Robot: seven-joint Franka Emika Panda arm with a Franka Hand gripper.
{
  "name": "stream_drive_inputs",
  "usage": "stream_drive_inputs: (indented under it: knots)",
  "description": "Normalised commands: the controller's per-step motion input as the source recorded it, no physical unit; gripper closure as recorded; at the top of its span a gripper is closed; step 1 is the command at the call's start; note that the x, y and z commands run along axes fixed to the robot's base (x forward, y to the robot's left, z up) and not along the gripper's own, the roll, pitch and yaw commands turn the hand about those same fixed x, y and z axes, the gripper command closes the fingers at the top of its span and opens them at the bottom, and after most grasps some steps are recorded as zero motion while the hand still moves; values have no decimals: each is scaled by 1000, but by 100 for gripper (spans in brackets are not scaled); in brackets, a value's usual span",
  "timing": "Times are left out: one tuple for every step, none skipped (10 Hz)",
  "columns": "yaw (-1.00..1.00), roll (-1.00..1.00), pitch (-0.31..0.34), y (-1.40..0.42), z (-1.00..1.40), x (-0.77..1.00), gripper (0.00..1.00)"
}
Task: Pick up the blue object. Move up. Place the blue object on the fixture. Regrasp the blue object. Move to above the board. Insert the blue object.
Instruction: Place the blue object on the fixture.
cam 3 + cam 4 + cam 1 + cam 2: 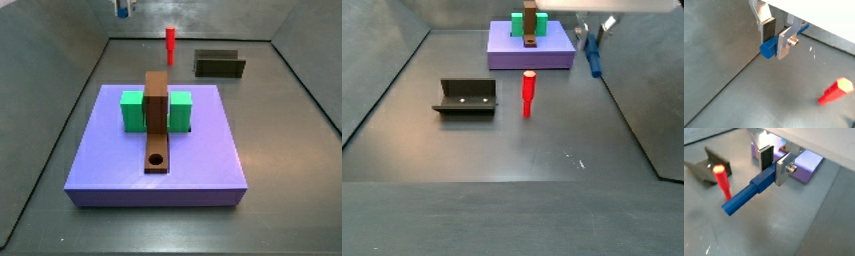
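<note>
My gripper (774,165) is clamped on one end of the slim blue peg (749,192), raised off the floor beside the purple platform (543,58). The long overhang risks swinging into the upright red peg (529,92) on the way to the dark recessed fixture (466,97).

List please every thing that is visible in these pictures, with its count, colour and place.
blue peg: 1, blue, held in the tool above the floor, hanging tilted.
red peg: 1, red, upright on the floor, beside the fixture.
fixture: 1, dark, on the floor.
board: 1, brown, hole near one end, on the purple platform.
green blocks: 2, green, either side of the board.
purple platform: 1, purple, on the floor.
tool: 1, silver fingers, shut on the blue peg.
</note>
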Motion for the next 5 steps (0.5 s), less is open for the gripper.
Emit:
stream_drive_inputs:
  knots:
    - [-331, -806, 177, 0, 509, 823, 100]
    - [-371, -934, 100, 0, 560, 783, 100]
    - [-374, -966, 77, 0, 549, 774, 100]
    - [-363, -923, 80, 0, 483, 794, 100]
    - [-286, -634, 86, 0, 103, 923, 100]
